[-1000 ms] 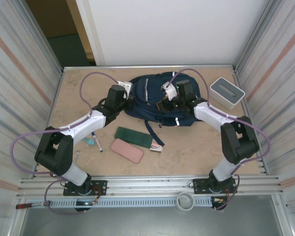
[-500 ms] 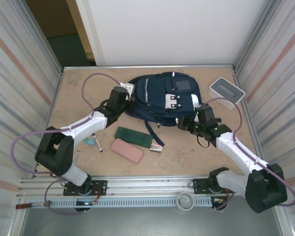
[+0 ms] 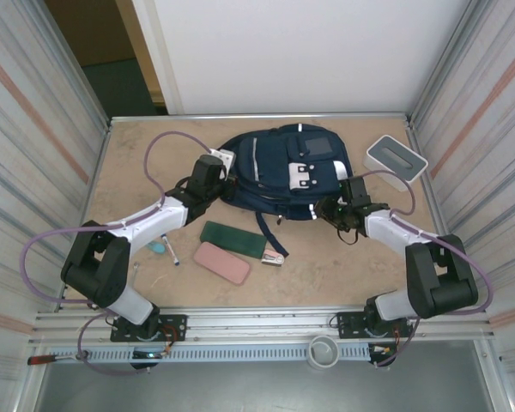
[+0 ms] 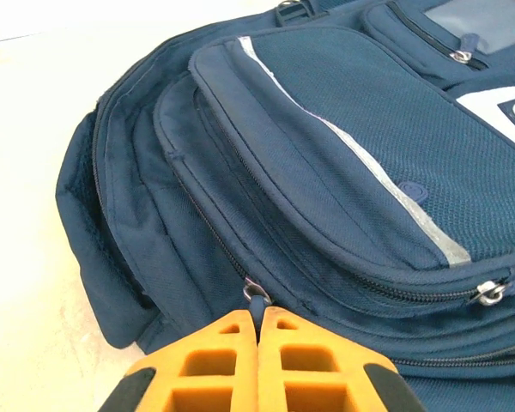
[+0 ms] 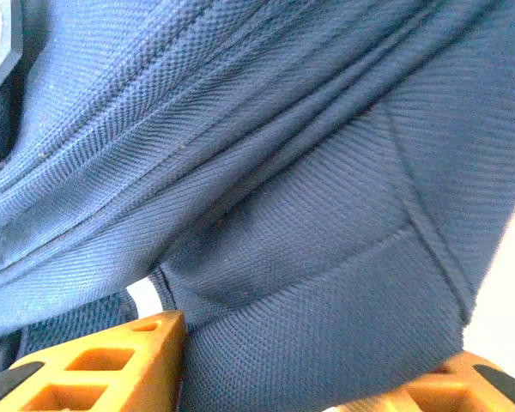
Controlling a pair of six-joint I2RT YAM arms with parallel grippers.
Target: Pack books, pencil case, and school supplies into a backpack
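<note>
Navy-blue fabric backpack lies at the far middle of the table, zips looking closed, while the dark flat booklet, pink oblong pencil case, blue-capped pen and small pink-and-silver stapler lie loose on its near side, so packing seems not yet begun. At its left side the left gripper is pinched on a metal zipper pull; at its near right corner the right gripper stands wide, fabric bulging between its fingers.
</note>
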